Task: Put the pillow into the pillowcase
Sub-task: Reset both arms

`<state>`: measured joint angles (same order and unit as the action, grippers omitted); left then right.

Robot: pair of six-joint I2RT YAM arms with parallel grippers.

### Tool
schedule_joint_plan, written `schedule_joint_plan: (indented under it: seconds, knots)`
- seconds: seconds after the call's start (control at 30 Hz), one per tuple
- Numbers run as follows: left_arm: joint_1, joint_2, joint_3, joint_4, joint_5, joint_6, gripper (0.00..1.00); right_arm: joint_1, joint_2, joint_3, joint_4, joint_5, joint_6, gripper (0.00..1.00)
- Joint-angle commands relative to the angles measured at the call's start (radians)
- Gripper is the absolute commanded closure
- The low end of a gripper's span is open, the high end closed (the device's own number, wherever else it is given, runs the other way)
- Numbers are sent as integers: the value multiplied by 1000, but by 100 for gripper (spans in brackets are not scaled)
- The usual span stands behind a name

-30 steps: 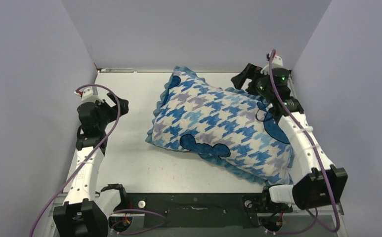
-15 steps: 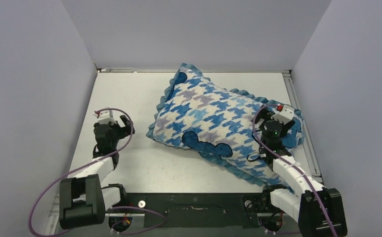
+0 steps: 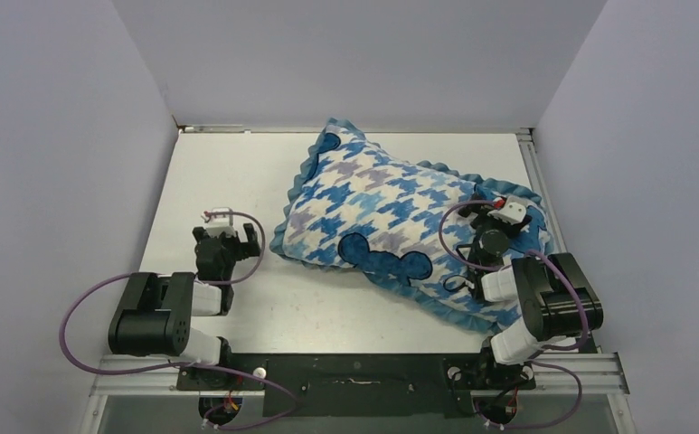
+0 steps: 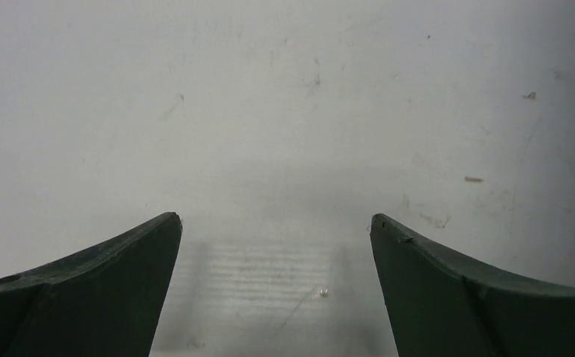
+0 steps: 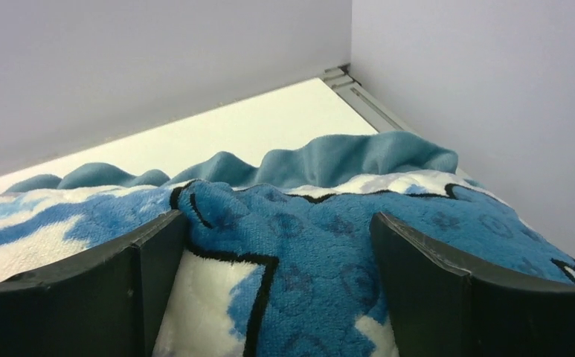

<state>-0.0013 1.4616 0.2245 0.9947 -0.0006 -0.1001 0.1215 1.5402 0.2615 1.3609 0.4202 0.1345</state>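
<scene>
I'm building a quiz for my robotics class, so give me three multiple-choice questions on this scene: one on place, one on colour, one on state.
1. Where are the right arm's fingers?
A) over the right end of the pillowcase
B) at the far left corner
C) out of view

2. What colour is the ruffled edge?
A) red
B) blue
C) yellow

3. The left arm's fingers are:
A) shut on the pillowcase
B) shut on nothing
C) open over bare table

Answers: 1 A, patterned fabric lies right under them; 2 B, the visible frill is blue; 3 C, they stand wide apart, only table between.
</scene>
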Motion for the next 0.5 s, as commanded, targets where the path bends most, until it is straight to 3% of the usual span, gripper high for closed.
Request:
schedule_joint_plan:
  seconds: [0.0,0.1,0.23,0.47]
  knots:
    - [-38,-19,-44,200,-206,-21,4,-13,71,-19,-138,-65,-37,10]
    - [-62,-8,24,95,-277,-14,4,-17,68,-22,-131,-61,-42,10]
    - [-98,4,-13,184,-191,69,4,-17,69,-23,-127,-60,-44,10]
    - [-77,6,15,132,-139,59,4,-14,69,-22,-132,-56,-45,10]
